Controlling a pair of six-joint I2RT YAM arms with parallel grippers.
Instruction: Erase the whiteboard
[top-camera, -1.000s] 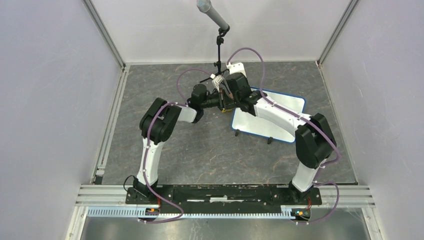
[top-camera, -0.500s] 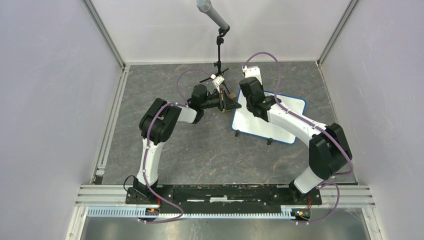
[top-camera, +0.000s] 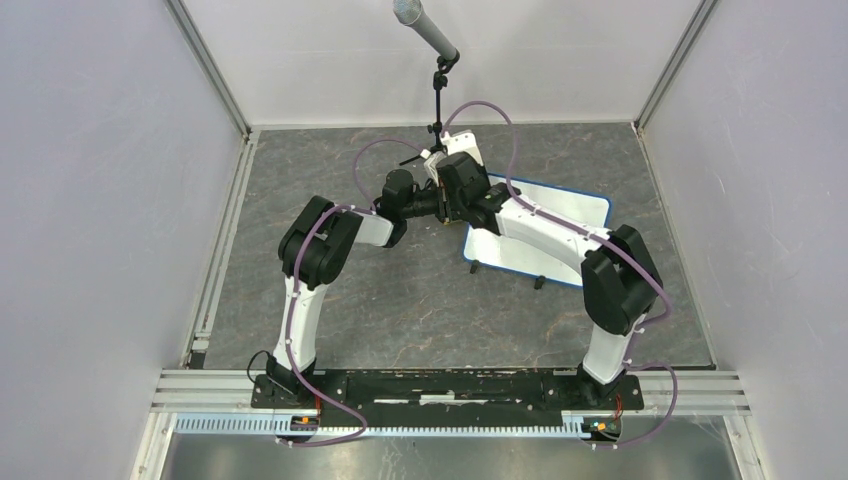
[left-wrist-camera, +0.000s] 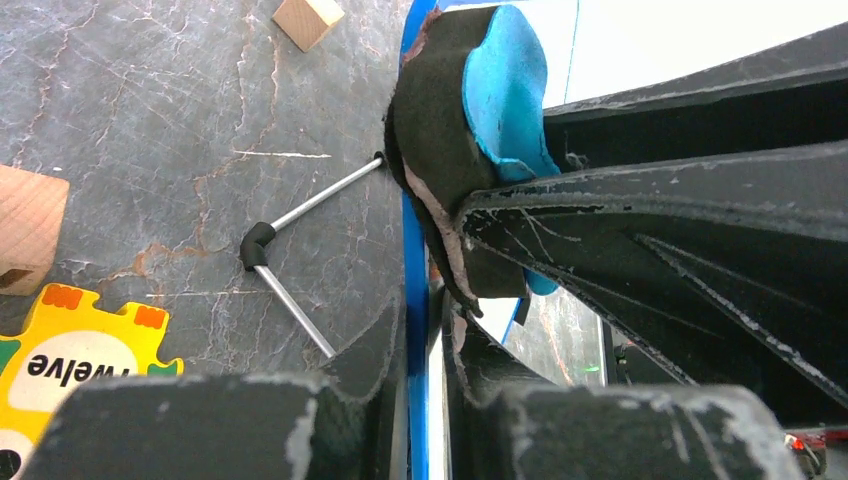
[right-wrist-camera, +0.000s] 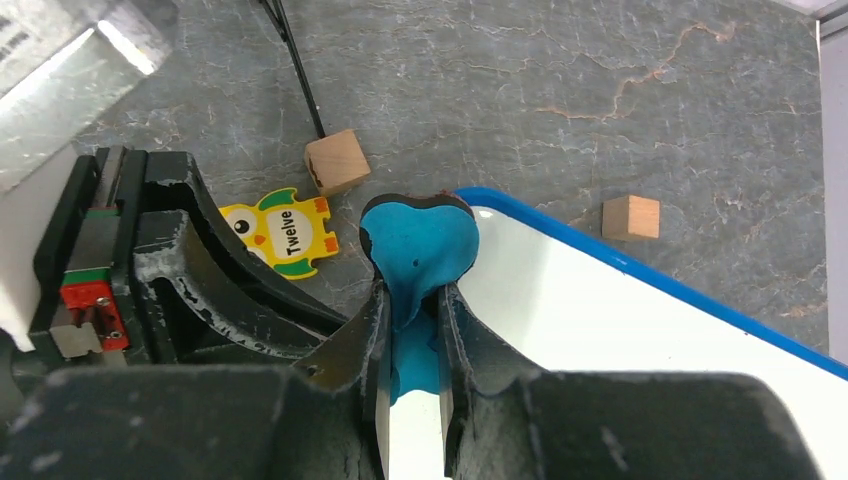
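The whiteboard (top-camera: 515, 258) is a white board with a blue rim, lying right of centre and propped on thin metal legs; its visible face (right-wrist-camera: 600, 330) looks clean. My left gripper (left-wrist-camera: 424, 330) is shut on the board's blue rim (left-wrist-camera: 415, 260) at its left edge. My right gripper (right-wrist-camera: 411, 300) is shut on the blue-and-black eraser (right-wrist-camera: 420, 245), squeezing it. The eraser (left-wrist-camera: 470, 120) presses on the board's far-left corner, right beside the left gripper's fingers (right-wrist-camera: 200, 270). In the top view both grippers meet at that corner (top-camera: 455, 205), under the right wrist.
Two wooden cubes (right-wrist-camera: 337, 161) (right-wrist-camera: 631, 217) and a yellow owl puzzle piece (right-wrist-camera: 285, 230) lie on the grey table beyond the board. A microphone stand (top-camera: 437, 100) rises just behind the grippers. A bent metal leg (left-wrist-camera: 290, 260) sticks out from the board's rim.
The right arm swung right across the board with the eraser, then back left to the corner by the left gripper. The left arm kept still, holding the rim.
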